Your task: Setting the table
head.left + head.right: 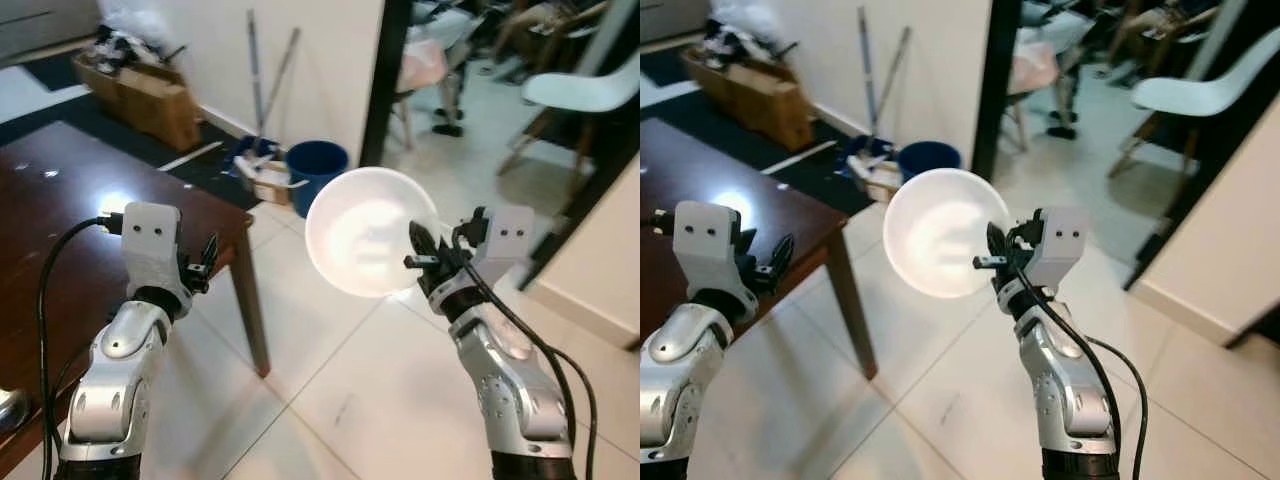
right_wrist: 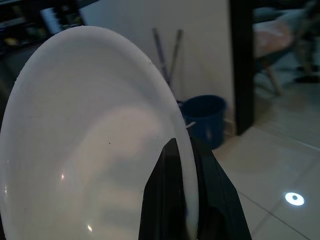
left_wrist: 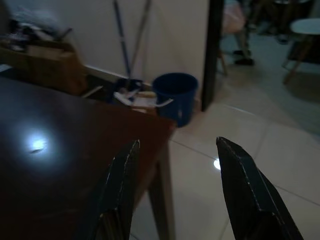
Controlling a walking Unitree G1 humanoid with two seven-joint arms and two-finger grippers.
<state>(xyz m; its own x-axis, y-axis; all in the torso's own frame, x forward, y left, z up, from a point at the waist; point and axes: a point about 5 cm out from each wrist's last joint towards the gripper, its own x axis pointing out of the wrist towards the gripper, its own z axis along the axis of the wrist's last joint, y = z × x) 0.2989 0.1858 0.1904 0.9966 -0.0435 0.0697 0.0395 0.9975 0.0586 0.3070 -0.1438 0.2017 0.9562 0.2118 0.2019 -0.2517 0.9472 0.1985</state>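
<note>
**White plate held up at mid-frame, beside the dark table**

The right gripper (image 1: 425, 258) pinches the rim of a white plate (image 1: 365, 232), its two black fingers (image 2: 172, 200) narrow, one on each face of the edge. The plate stands nearly on edge at the centre of the left eye view, its hollow face turned toward the camera, held in the air above the pale tiled floor (image 1: 330, 400) and clear of the table. In the right wrist view the plate (image 2: 90, 145) covers the left and centre of the frame, with the fingers closed over its right edge.

The left gripper (image 1: 205, 262) is raised at the left of the frame, over the corner of the dark wooden table (image 1: 60, 210). Its fingers (image 3: 120, 195) are spread wide with nothing between them; the wrist view looks across the tabletop (image 3: 60, 165) toward the wall.

At the top centre of the frame, a blue bucket (image 1: 317, 170) stands on the floor by the wall, with two long handles (image 1: 262, 80) leaning above it. A cardboard box (image 1: 145, 95) of clutter sits at the upper left. A white chair (image 1: 585, 90) shows at the upper right, past a dark door frame (image 1: 382, 80).
</note>
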